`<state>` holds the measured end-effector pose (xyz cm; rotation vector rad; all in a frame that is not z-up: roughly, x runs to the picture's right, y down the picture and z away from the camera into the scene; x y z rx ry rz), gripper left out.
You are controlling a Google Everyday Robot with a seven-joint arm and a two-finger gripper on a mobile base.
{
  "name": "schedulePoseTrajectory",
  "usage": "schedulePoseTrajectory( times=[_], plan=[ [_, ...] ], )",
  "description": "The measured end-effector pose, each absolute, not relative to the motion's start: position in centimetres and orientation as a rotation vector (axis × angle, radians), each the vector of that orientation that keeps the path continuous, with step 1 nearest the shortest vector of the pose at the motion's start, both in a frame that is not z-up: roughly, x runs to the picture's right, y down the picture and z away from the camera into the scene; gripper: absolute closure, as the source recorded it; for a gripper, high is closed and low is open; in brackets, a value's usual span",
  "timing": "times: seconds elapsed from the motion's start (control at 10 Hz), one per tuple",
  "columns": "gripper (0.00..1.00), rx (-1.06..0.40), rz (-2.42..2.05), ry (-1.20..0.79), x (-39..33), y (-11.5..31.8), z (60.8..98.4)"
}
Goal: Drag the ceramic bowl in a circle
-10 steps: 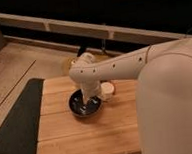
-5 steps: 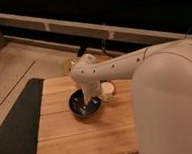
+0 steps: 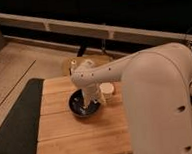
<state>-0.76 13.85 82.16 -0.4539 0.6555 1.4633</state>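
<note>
- The bowl [image 3: 75, 106], dark and shallow, sits upright on the wooden tabletop [image 3: 74, 141], nearer the far edge than the near one and about midway between the left edge and the robot's body.
- The gripper [image 3: 91, 103] points down over the right half of the bowl, with its tip above the rim.
- Its fingers are spread apart. They clamp nothing that can be seen, and I cannot tell whether one presses on the bowl's wall.
- The white arm [image 3: 106, 71] reaches in from the right and bends down at the wrist above the bowl.
- A small white cup [image 3: 107, 89] stands upright just beside the bowl on its right, toward the far edge. I cannot tell whether the two touch.
- A dark mat [image 3: 17, 125] lies along the left edge of the tabletop, well apart from the bowl.
- The robot's body [image 3: 162, 111] hides the right side of the tabletop.
</note>
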Motion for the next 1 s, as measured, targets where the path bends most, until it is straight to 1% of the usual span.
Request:
schedulePoseTrajectory(
  times=[0.4,0.5,0.6,0.7,1.0],
  plan=[
    [0.35,-0.494,1.471,0.66,-1.3,15.5,85.4],
    [0.38,-0.508,1.483,0.667,-1.3,16.1,86.0],
    [0.46,-0.517,1.493,0.667,-1.2,16.4,86.4],
    [0.57,-0.512,1.501,0.662,-1.1,16.5,86.7],
    [0.87,-0.508,1.517,0.627,-1.4,16.0,86.8]
  ],
)
